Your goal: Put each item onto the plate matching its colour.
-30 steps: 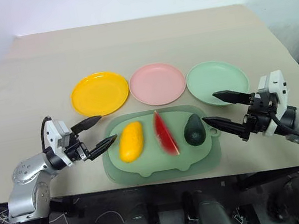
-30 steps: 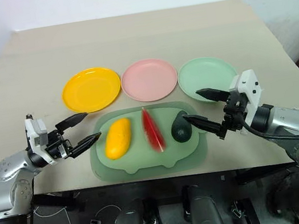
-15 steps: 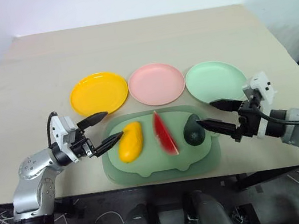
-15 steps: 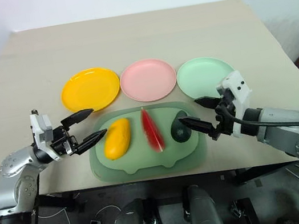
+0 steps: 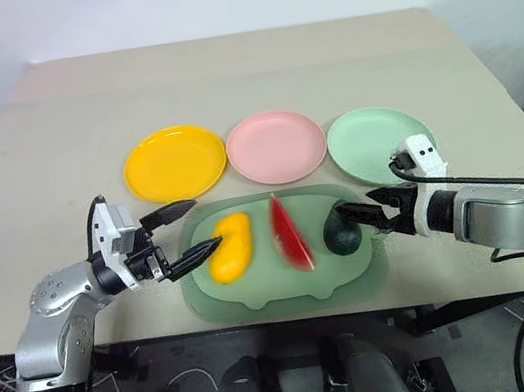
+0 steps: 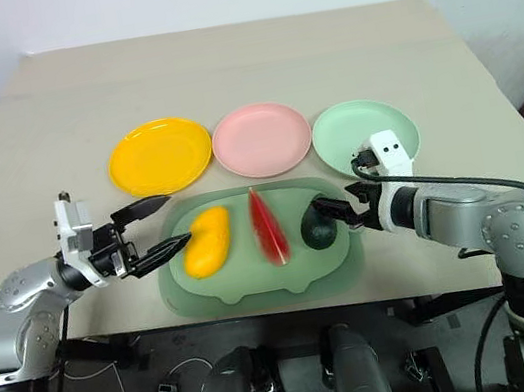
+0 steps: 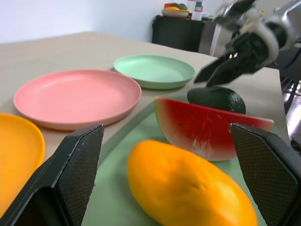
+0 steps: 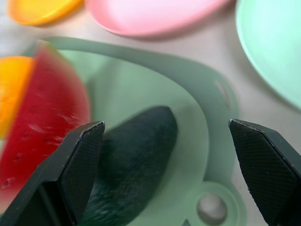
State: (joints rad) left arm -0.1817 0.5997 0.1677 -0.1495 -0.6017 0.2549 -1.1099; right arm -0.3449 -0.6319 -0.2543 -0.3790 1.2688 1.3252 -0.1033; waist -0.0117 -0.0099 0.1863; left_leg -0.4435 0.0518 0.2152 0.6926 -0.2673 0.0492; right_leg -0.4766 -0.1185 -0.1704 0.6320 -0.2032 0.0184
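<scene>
Right gripper (image 5: pixel 359 213) sits just beside the avocado (image 5: pixel 342 234), fingers spread and holding nothing; the avocado lies ahead of them at the right end of the tray (image 5: pixel 288 288), its long axis running roughly front to back. This arm is the nearer one for it, and the mint green plate (image 5: pixel 381 143) lies just beyond the tray on the same side

Left gripper (image 5: pixel 188 234), fingers spread and empty, points at the mango (image 5: pixel 229 246), which lies on the tray's left end, long axis front to back, tilted slightly

Watermelon wedge (image 5: pixel 287 233) stands between the two fruits, mid-tray

Count: three fruits, all on the tray; three plates on the surface (image 5: pixel 221 76), namely yellow plate (image 5: pixel 175 162), pink plate (image 5: pixel 276 146), mint green; one tray
</scene>
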